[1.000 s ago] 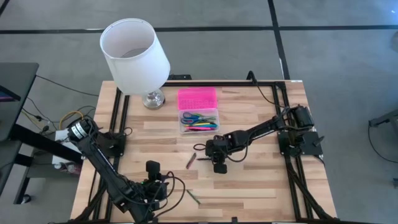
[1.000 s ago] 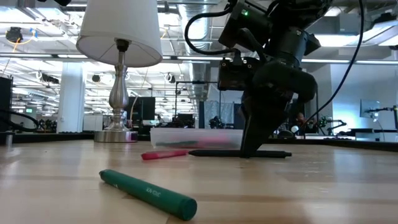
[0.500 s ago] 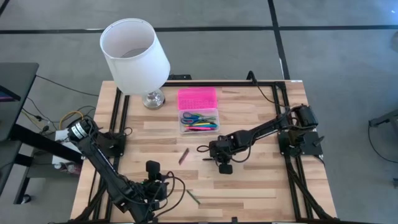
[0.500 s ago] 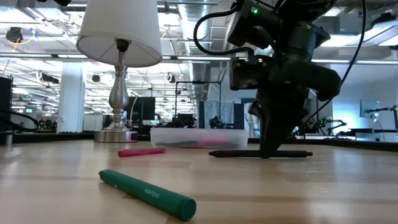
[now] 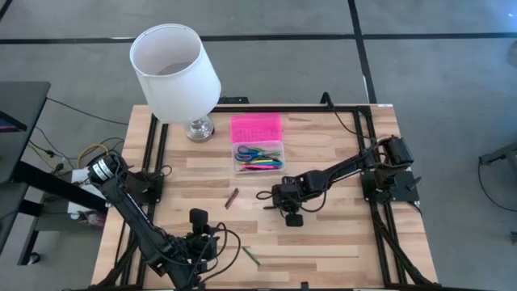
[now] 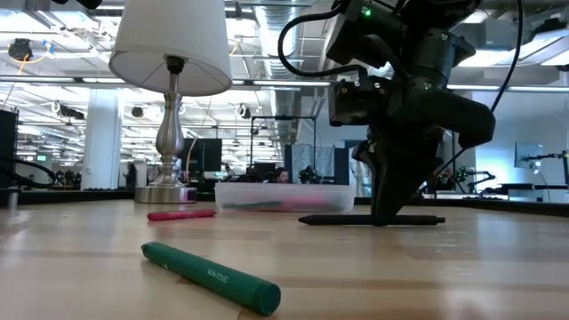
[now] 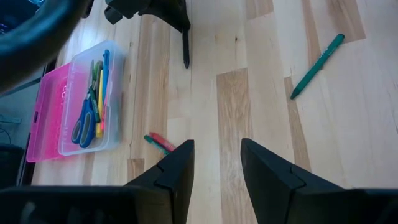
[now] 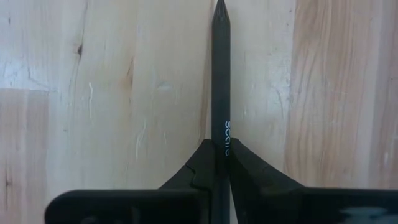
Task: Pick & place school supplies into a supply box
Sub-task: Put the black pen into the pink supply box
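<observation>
A black pen (image 8: 221,74) lies on the wood table, and my right gripper (image 8: 221,149) is shut on it near mid-table (image 5: 284,200). A pink pen (image 5: 232,198) lies left of it, and a green pen (image 6: 213,277) lies near the near edge. The supply box (image 5: 258,156) sits open at mid-far table. Its pink lid (image 5: 255,128) is folded back, and blue-handled scissors and coloured pens lie inside. My left gripper (image 7: 216,152) waits open above the near-left part of the table. My right gripper pinches the black pen's barrel at its white lettering (image 8: 221,134) between the two fingers. The fingers (image 6: 391,200) come from above, pointing down, and lie across the pen. The pen (image 6: 373,220) lies level along the tabletop.
A white-shaded lamp (image 5: 174,65) with a silver base (image 5: 199,128) stands at the far left, beside the box. Black frame rails (image 5: 380,202) run along the table's left and right sides. Bare wood lies between the pens and the near edge.
My right gripper has moved a little toward the table's right edge, and the black pen has slid along the table with it. The pink pen has travelled across the table toward the left and slightly toward the far edge.
</observation>
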You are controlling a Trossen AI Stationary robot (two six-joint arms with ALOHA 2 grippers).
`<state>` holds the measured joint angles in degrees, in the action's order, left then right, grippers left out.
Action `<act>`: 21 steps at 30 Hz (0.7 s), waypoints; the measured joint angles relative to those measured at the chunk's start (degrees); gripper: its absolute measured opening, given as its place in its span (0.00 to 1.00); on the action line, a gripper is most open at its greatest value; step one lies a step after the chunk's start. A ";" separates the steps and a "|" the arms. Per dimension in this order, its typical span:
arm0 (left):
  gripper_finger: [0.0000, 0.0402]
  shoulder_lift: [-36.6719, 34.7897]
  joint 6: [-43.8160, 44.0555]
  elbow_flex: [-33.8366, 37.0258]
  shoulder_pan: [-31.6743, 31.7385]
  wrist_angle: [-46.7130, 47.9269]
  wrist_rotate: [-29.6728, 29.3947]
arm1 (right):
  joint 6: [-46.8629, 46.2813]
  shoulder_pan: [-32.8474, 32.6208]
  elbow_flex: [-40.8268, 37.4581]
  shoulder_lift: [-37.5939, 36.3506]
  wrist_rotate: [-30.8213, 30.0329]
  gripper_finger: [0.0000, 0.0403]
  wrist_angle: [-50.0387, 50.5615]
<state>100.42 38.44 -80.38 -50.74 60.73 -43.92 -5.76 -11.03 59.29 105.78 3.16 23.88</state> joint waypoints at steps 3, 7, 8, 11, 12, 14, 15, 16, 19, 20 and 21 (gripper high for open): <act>0.32 0.00 0.00 0.00 0.00 0.02 0.00 | 1.13 -0.04 0.26 0.00 -0.07 0.04 0.12; 0.32 0.00 0.00 0.00 0.00 0.19 0.00 | 2.60 -0.50 1.74 0.09 -0.61 0.05 0.59; 0.32 0.00 0.01 0.00 0.00 0.31 0.00 | 3.11 -0.58 2.33 0.09 -0.65 0.05 0.57; 0.32 0.00 0.72 0.00 -0.02 0.82 0.00 | 4.65 -0.58 4.22 0.09 -0.68 0.04 1.60; 0.32 0.00 1.23 0.00 -0.06 1.26 0.00 | 5.01 -0.59 4.83 0.09 -0.87 0.04 2.01; 0.32 0.00 2.73 0.00 -0.22 2.69 -0.01 | 6.04 -0.59 6.12 0.08 -2.50 0.04 2.72; 0.32 0.00 3.60 0.00 -0.33 3.55 -0.03 | 6.68 -0.59 6.80 0.07 -3.77 0.04 3.16; 0.32 0.00 4.60 0.07 -0.47 4.26 -0.04 | 7.38 -0.59 7.46 0.07 -5.14 0.04 3.55; 0.32 -0.02 5.88 2.23 -0.85 4.28 -0.31 | 9.59 -0.11 9.45 0.07 -9.74 0.05 4.19; 0.32 -0.02 6.50 3.29 -1.12 4.32 -0.31 | 10.47 0.23 10.20 0.07 -11.35 0.05 4.23; 0.32 -0.02 7.34 4.40 -1.33 4.30 -0.30 | 11.29 0.66 10.94 0.06 -12.74 0.05 4.19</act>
<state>100.40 45.77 -75.98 -52.07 65.03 -44.21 5.53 -10.37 70.23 105.83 -9.59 28.07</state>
